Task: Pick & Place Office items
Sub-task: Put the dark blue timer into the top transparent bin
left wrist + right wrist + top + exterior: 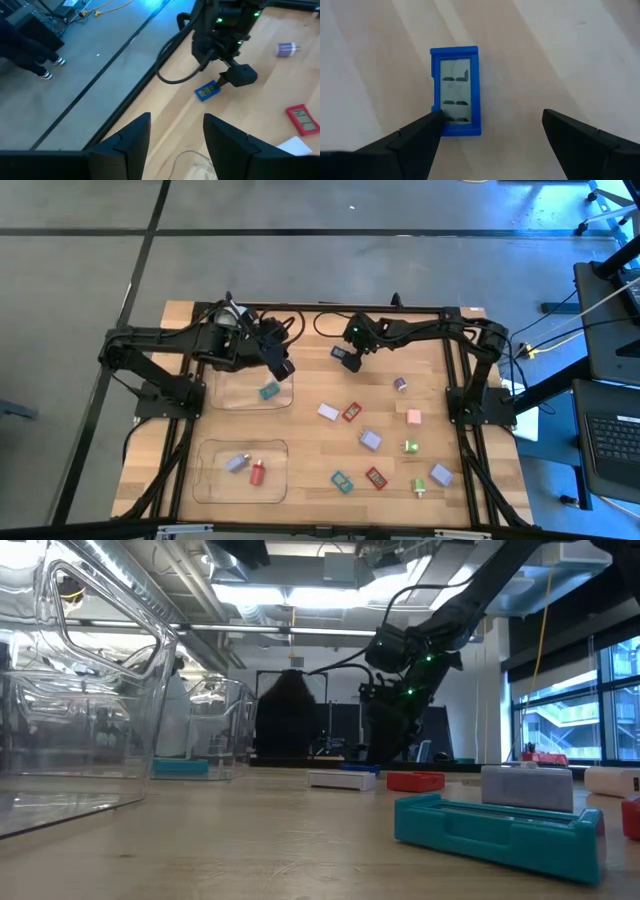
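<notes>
Over the wooden worktop (310,440) the right gripper (490,135) hung wide open and empty above a small blue office item (456,90) lying flat, off-centre beside one finger, so closing might have nudged it aside, while the left gripper (172,137), part-open and empty, hovered over a clear tray (228,395).

Bare wood (530,60) beside blue piece (456,90); nothing blocks it

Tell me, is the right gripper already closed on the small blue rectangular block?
No, in the right wrist view the right gripper has its jaws wide apart above the small blue rectangular block, which lies flat on the wooden table.
</notes>
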Controlling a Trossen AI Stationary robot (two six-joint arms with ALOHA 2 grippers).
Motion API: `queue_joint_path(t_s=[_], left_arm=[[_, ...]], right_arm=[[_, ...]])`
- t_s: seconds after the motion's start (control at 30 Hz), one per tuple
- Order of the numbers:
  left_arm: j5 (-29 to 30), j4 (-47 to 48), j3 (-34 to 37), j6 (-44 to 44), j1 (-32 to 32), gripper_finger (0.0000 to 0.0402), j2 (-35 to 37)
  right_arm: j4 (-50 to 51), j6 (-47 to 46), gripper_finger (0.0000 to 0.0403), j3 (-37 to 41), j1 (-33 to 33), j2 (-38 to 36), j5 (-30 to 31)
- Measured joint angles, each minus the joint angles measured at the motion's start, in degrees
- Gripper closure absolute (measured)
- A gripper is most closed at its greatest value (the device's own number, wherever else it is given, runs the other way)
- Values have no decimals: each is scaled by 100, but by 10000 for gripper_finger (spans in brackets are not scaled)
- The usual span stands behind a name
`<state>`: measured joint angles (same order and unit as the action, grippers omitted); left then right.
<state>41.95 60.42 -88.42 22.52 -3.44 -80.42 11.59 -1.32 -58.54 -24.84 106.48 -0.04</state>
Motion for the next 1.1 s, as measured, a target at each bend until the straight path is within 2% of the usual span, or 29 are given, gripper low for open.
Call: queue_joint_path(t_s=[0.23, 0.43, 0.6, 1.1], left_arm=[[-5, 1, 0, 0, 210, 224, 0], [-192, 2, 0, -132, 286, 226, 0], [-478, 2, 0, -222, 324, 228, 0], [-605, 22, 0, -279, 317, 229, 0]], right_arm=[[-255, 46, 57, 2, -11, 22, 174], [89, 44, 57, -351, -6, -19, 192], [238, 135, 57, -592, 10, -32, -153], [267, 221, 57, -610, 35, 643, -38]])
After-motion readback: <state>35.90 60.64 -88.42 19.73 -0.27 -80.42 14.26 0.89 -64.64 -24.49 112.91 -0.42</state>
